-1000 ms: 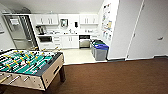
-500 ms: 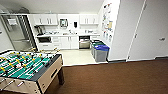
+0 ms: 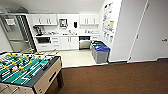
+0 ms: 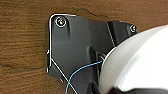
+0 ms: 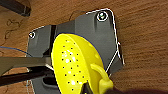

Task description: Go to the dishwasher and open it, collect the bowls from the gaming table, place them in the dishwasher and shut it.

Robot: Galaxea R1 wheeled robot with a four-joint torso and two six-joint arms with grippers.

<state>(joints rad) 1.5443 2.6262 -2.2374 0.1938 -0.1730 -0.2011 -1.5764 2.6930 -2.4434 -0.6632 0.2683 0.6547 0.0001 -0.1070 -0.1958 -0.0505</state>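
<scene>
The dishwasher [image 3: 84,42] sits across the kitchen, beyond the football desk [image 3: 27,70]. Drive straight, skirting the bins [image 3: 101,53]. The right tool grips a yellow bowl.

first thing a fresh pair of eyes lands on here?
In the right wrist view, a bright yellow bowl with small holes stands out against the brown floor. In the head view, the table-football table with its green field sits at lower left on brown carpet. Beyond it, a white kitchenette holds the steel-fronted dishwasher under the counter, with a blue-lidded bin in front to its right.
</scene>
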